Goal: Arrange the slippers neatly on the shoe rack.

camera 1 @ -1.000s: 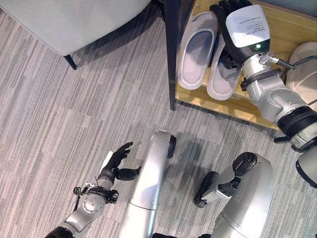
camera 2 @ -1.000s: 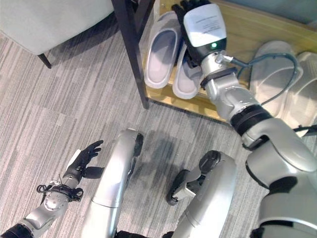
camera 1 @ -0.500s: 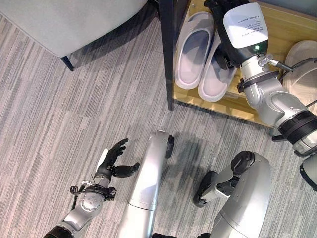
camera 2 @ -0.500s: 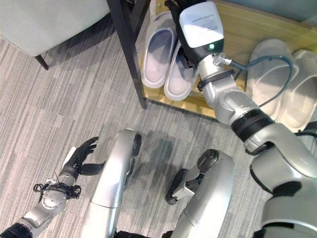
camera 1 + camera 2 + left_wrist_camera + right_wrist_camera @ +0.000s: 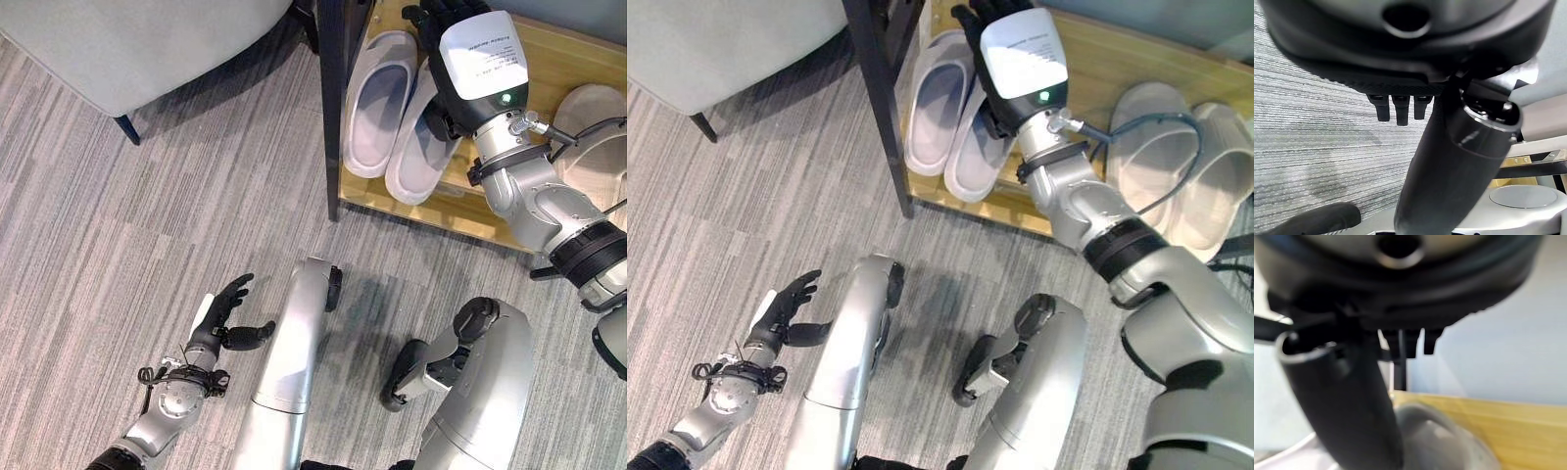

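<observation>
Two pale slippers lie side by side at the left end of the wooden shoe rack [image 5: 573,49], toes pointing inward. The left slipper [image 5: 377,103] is next to the dark post [image 5: 330,98]. The right slipper [image 5: 415,164] touches it, and its front half is hidden under my right hand [image 5: 477,61]. That hand is open, with straight fingers reaching past the toe; in the right wrist view the slipper [image 5: 1440,440] shows just beyond the thumb [image 5: 1347,406]. My left hand [image 5: 220,318] hangs open low over the carpet, holding nothing.
A beige pair of slippers [image 5: 1146,147] lies at the right end of the same shelf. A grey upholstered seat [image 5: 147,39] on dark legs stands left of the rack. Striped grey carpet [image 5: 118,225] covers the floor in front.
The camera has shifted a little. The right slipper now lies closer against the left one, with my right hand still over it. The left hand has barely moved.
</observation>
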You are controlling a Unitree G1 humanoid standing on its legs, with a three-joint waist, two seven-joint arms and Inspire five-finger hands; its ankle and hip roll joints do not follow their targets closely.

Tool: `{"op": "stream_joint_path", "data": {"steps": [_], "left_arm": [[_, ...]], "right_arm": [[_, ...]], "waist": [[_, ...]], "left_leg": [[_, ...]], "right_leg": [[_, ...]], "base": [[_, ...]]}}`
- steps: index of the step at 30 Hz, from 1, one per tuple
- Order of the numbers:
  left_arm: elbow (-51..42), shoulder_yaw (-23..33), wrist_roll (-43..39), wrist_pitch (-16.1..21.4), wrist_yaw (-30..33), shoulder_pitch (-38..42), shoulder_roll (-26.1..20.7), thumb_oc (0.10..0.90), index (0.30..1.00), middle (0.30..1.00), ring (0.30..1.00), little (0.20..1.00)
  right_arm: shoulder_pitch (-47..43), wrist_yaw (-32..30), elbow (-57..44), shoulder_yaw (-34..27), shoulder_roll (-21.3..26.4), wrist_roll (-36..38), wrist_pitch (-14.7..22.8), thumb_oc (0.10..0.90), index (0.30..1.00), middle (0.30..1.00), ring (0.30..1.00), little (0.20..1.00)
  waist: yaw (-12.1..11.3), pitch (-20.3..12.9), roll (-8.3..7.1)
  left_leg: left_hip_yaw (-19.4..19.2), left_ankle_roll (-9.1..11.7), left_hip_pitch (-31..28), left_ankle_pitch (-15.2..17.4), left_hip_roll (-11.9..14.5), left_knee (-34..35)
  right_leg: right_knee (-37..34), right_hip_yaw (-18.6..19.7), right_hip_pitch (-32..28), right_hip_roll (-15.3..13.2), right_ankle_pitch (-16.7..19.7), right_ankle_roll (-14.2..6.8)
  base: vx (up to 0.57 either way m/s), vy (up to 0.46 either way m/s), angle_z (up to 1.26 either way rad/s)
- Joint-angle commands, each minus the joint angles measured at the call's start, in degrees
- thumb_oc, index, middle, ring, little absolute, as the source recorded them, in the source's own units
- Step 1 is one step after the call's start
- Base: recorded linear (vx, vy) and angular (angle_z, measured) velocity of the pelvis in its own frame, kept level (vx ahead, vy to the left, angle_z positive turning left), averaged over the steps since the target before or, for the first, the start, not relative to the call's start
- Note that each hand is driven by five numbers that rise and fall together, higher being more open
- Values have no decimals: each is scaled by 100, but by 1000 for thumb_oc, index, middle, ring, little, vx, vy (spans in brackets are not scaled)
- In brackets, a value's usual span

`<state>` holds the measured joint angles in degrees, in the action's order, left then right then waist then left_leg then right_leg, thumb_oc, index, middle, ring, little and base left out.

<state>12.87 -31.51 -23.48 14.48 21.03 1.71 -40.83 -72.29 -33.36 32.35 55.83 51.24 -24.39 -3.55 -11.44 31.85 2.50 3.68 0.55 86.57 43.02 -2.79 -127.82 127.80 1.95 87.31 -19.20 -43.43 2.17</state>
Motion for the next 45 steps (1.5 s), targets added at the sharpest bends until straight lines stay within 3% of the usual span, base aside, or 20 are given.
{"op": "stream_joint_path", "data": {"steps": [1,19,29,45], "left_arm": [[-642,88,52,226,217,-247,53,800,900,900,900,900],[-655,153,4,237,219,-320,27,800,900,900,900,900],[-708,362,63,182,254,-461,131,800,900,900,900,900],[-739,439,62,134,259,-475,259,800,900,900,900,900]], "right_arm": [[-760,-251,-318,-42,160,24,71,800,900,900,900,900],[-635,-2,-277,195,156,190,205,800,900,900,900,900],[-61,-42,-1057,-247,521,71,197,800,900,900,900,900],[178,-6,-1374,-487,648,18,153,800,900,900,900,900]], "waist": [[-230,-205,31],[-208,-205,46],[-101,-205,24],[-60,-205,69]], "left_leg": [[40,164,339,326,89,448],[27,177,339,299,103,483],[-7,155,339,271,117,500],[-16,109,339,240,132,440]], "right_leg": [[36,304,265,-7,327,212],[-2,299,265,-6,340,221],[-54,293,265,8,356,192],[-72,293,265,60,378,173]], "base": [[0,0,0],[-3,-1,-2],[0,0,0],[-1,2,-1]]}}
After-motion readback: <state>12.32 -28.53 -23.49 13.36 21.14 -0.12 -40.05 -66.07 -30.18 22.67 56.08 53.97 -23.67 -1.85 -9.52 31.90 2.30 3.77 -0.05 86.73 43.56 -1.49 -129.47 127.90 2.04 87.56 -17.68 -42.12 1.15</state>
